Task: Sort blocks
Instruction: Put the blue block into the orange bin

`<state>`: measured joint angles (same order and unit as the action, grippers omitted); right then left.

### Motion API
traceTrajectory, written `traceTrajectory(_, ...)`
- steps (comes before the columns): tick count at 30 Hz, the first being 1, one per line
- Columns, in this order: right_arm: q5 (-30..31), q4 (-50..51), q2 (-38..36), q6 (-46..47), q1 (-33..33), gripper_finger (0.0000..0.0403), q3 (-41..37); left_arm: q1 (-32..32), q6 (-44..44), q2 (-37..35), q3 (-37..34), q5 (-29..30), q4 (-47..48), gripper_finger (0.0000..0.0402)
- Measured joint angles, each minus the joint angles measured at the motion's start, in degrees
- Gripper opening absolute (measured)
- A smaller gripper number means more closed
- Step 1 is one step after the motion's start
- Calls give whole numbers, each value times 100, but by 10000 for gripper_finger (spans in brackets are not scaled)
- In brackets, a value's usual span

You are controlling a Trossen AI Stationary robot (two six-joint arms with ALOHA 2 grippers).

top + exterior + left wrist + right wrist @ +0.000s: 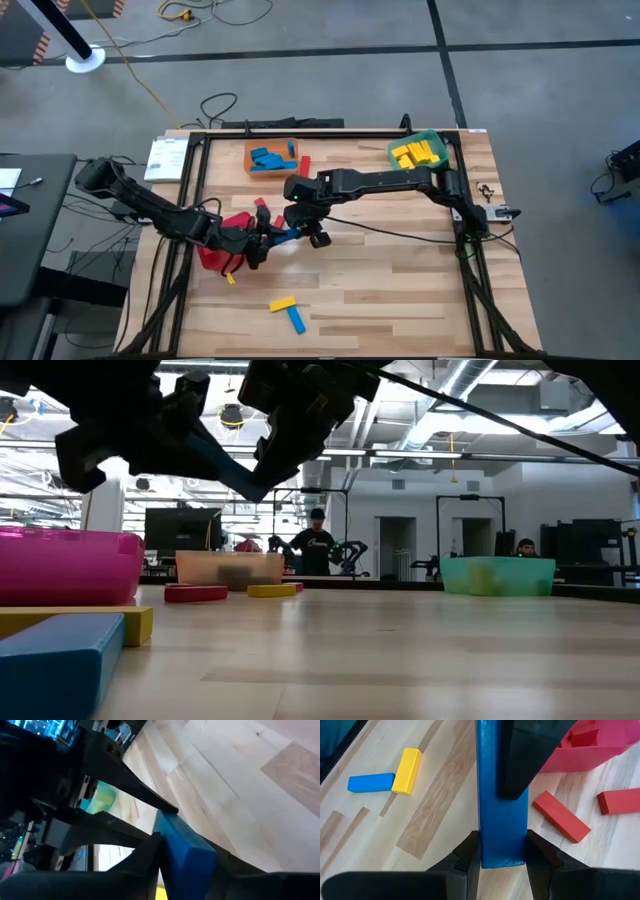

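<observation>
Two grippers, one blue block (501, 795), up off the table (400, 280)!

The right gripper (502, 851) has its jaws pinching one end of the bar, and the left gripper (162, 847) has its jaws clamped on the other end, just beside the pink bin (215, 245). I'd call that bar light, stiff and smooth-faced, so it's best gripped across its flat sides. Two more blocks (288, 310) lie touching, near the table's front edge.
</observation>
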<state>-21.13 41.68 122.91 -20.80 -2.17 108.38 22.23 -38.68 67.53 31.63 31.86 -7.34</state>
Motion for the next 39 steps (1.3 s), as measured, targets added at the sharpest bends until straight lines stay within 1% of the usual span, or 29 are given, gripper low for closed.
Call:
traceTrajectory(2, -5, 4, 0, -1, -9, 133, 0, -10, 39, 9, 22, -13, 27, 90)
traceTrajectory(8, -8, -16, 0, -6, -22, 133, 0, -5, 83, -42, 22, 136, 21, 83)
traceTrajectory(12, -12, -1, -4, -6, -31, 133, 0, -7, 4, -42, 22, 171, 19, 70)
traceTrajectory(16, 73, 32, -4, 25, -63, 145, 7, -48, -56, -42, 22, 181, 15, 61)
traceTrajectory(19, 445, 179, -12, 68, -129, 164, 11, -135, -75, -40, 16, 427, 55, 59)
traceTrajectory(22, 1034, 565, -17, 276, -230, 189, 13, -341, -131, -45, 16, 795, 93, 59)
traceTrajectory(24, 1250, 835, -7, 481, -310, 205, 0, -581, -111, -48, 16, 1046, 112, 58)
traceTrajectory(26, 1293, 1095, -7, 732, -397, 218, 0, -920, -53, -48, 14, 1156, 191, 58)
traceTrajectory(31, 1357, 1546, -9, 1126, -471, 227, 0, -2019, 211, -48, 14, 1127, 197, 58)
traceTrajectory(35, 1366, 1660, -9, 1142, -384, 226, 4, -3024, 438, -46, 14, 671, 222, 58)
traceTrajectory(39, 1365, 1675, -9, 1150, -281, 225, 4, -3999, 754, -46, 14, -164, 388, 58)
